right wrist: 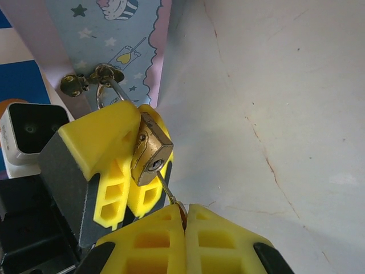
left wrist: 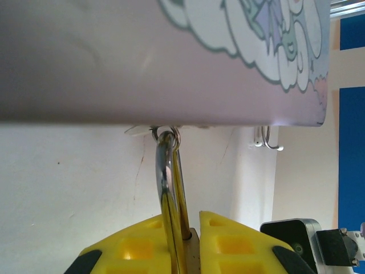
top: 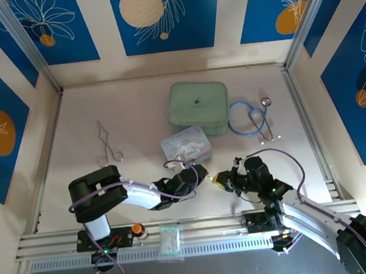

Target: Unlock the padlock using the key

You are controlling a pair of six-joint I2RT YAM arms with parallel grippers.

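The padlock (right wrist: 149,149) hangs at the near edge of the tin (top: 185,144), close to the middle of the table (top: 122,104), between the 2 claws. Its shackle (left wrist: 166,182) loops through a small metal ring on the tin's rim and runs down into the brass body.

The left claw (left wrist: 182,225) is closed on the padlock. In the left wrist view, its 2 yellow fingers (left wrist: 137,245) press in from either side, with the shackle rising out of the narrow gap between them. In the right wrist view, the brass body lies tilted against those fingers, its keyhole face turned toward the right claw.

The right claw (right wrist: 185,216) is closed on the key (right wrist: 166,186), with the fingertips pinched together over the key's head. The thin blade sticks out from between them and slants up to the keyhole, where its tip meets the hole. I cannot tell how far in it sits.

From above, the left claw (top: 198,174) and right claw (top: 223,180) point at each other, nearly touching, just near of the tin.

Farther back lies a green case (top: 198,108), touching the tin's far side. A stethoscope (top: 252,118) is coiled just right of the case. Forceps (top: 106,143) lie well apart on the left.
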